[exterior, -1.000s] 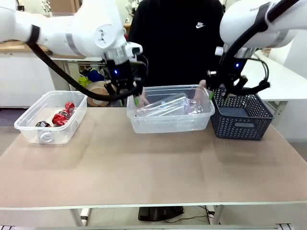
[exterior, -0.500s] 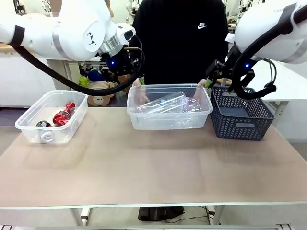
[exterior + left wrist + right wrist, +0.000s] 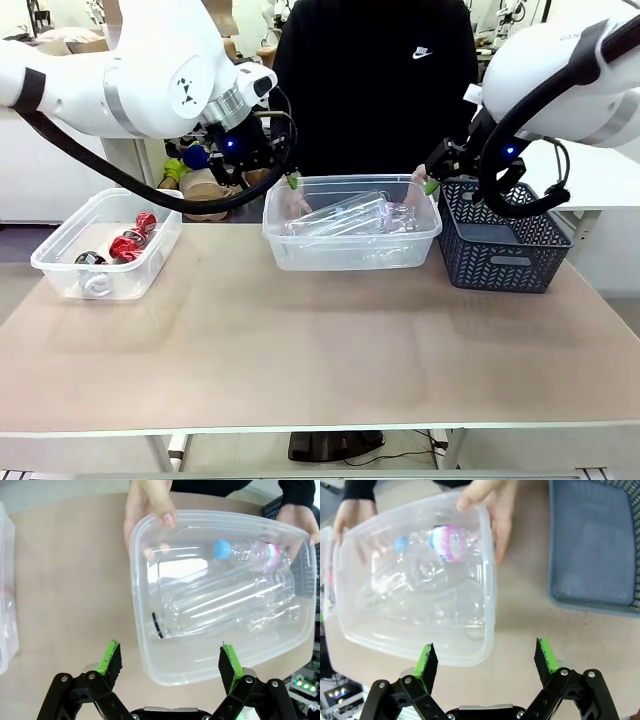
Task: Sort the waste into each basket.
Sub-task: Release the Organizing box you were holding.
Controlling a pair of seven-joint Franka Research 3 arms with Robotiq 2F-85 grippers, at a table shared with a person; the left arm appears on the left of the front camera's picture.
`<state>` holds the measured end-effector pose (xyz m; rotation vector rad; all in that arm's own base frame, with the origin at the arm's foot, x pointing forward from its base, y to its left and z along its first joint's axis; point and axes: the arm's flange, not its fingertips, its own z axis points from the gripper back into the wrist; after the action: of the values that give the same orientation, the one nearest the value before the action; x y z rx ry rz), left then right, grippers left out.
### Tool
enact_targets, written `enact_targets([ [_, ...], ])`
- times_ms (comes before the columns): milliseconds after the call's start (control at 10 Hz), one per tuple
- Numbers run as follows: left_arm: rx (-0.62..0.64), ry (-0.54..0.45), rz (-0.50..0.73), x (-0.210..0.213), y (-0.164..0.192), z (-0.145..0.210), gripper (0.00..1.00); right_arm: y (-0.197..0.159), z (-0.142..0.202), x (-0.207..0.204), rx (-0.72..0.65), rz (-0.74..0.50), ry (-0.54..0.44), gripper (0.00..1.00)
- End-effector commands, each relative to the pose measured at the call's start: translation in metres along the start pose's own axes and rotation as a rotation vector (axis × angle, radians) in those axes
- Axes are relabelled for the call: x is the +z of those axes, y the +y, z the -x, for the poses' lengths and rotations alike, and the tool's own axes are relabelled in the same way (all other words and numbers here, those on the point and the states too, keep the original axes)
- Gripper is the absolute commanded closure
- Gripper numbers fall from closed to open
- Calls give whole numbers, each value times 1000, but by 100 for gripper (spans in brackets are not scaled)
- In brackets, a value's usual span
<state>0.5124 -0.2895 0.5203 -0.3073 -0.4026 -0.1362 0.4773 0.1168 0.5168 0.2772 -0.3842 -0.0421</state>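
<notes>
In the left wrist view the left gripper [image 3: 167, 662] stands spread wide with nothing between its green pads [image 3: 111, 657], hanging above the near rim of the middle clear tub [image 3: 150, 672] without touching it. The right gripper [image 3: 487, 662] in its own wrist view is likewise spread to its full width and empty, poised over the bare table [image 3: 530, 625] beside that tub's corner [image 3: 487, 630]. From the front, the left gripper [image 3: 290, 183] hovers just off the middle tub's left far corner and the right gripper [image 3: 432, 186] just off its right far corner, both raised clear of the rim. The middle tub [image 3: 350, 262] sits on the tan table [image 3: 320, 350] and holds several clear plastic bottles [image 3: 345, 215] lying on their sides; the wrist views show one with a blue cap [image 3: 221, 549] and a pink label band [image 3: 447, 539]. To the left, well apart, a second clear tub [image 3: 60, 275] holds red and silver drink cans [image 3: 128, 245] lying in its bottom. Just to the right of the middle tub stands a dark grey lattice basket [image 3: 500, 265], its floor bare in the right wrist view. At the far side, a person in a black top [image 3: 370, 90] holds the middle tub by both far corners, one hand [image 3: 147, 510] curled over the rim at one end and the other hand [image 3: 495, 510] over the rim at the other.
</notes>
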Motion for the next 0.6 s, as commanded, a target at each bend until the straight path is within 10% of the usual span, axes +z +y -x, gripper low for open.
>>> enact_targets([
  [0,-9,-24,-3,2,-1,-2,0,0,-1,8,-2,-8,-18,0],
  [500,-9,-24,-3,2,-1,-2,0,0,-1,8,-2,-8,-18,0],
])
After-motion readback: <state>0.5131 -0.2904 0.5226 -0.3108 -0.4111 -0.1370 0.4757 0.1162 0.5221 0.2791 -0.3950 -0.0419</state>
